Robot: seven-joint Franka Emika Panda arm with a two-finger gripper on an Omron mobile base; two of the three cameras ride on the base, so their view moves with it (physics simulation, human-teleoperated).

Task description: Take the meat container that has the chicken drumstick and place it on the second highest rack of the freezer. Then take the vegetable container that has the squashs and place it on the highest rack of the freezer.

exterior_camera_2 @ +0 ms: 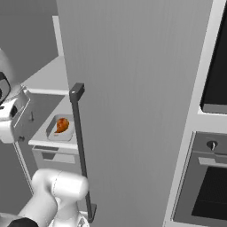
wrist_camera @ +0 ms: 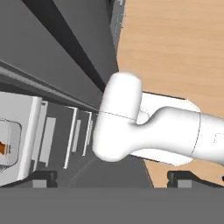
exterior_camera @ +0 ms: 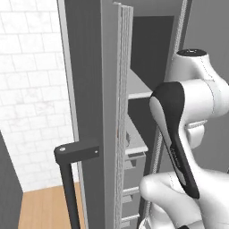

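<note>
Pincer (wrist_camera: 111, 179) fully open, empty. Drumstick (exterior_camera_2: 62, 125) tray (exterior_camera_2: 60, 128) sits on freezer (exterior_camera_2: 133, 111) shelf (exterior_camera_2: 48, 137), front edge. Advise withdrawing clear of door.

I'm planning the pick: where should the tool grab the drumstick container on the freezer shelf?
Probably the container by its raised front rim, coming in level from the freezer's open side. It lies flat and shallow on the shelf, with another shelf overhead limiting a top-down approach.

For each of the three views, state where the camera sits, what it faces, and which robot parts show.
Left base view: behind-left of the arm, facing the freezer door edge and shelves.
Right base view: behind-right, facing the door front, handle, chicken drumstick in its container.
Hand view: on the hand, looking down past the open gripper at the floor.
Both base views show different doors and handles.
</note>
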